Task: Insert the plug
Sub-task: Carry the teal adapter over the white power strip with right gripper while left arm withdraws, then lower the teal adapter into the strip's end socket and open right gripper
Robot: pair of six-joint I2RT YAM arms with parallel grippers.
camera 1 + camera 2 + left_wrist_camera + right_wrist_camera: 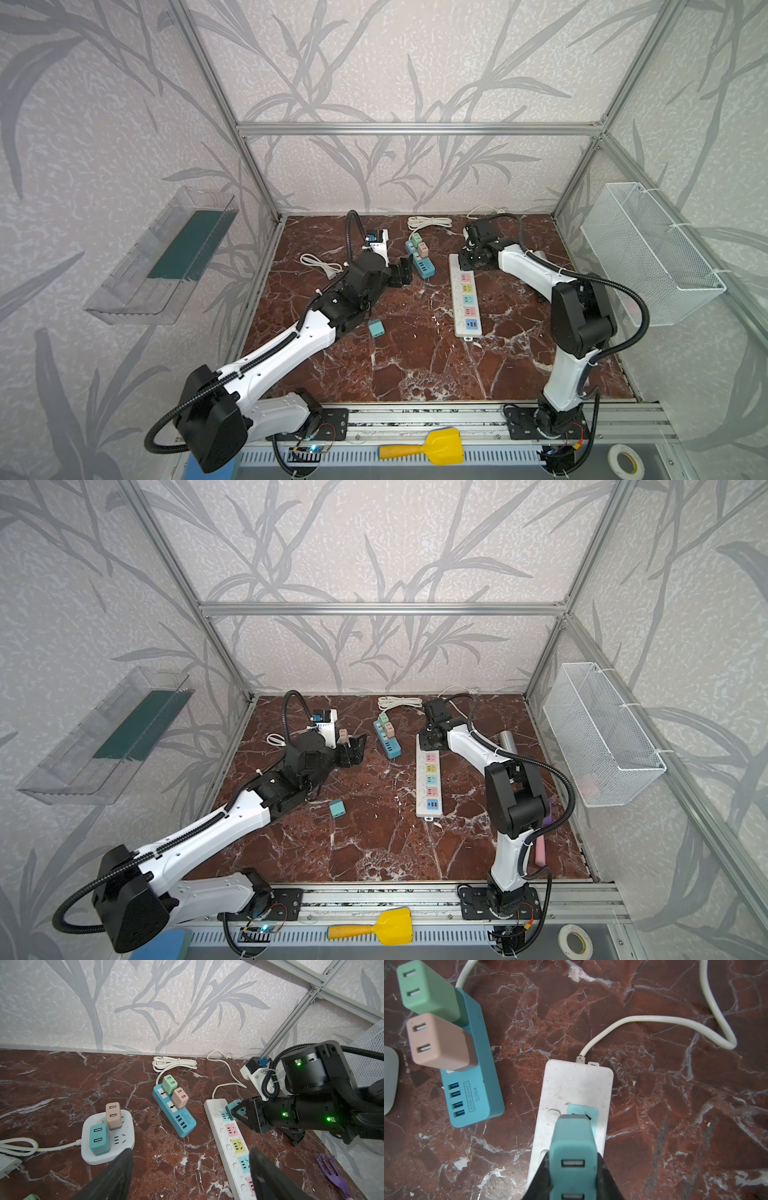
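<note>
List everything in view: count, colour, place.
long white plastic power strip: one, white, table right of centre
teal cube USB charger plug: one, teal, at that strip's end socket
blue plastic power strip: one, blue, table back centre
green cube charger: one, green, in blue strip
pink cube charger: one, pink, in blue strip
rounded white socket block: one, white, left of blue strip
loose teal cube charger: one, teal, table beside left arm
yellow plastic scoop: one, yellow, front rail
white wire basket: one, white, right wall
left end effector: one, black, open, empty
right end effector: one, black, shut on the plug
</note>
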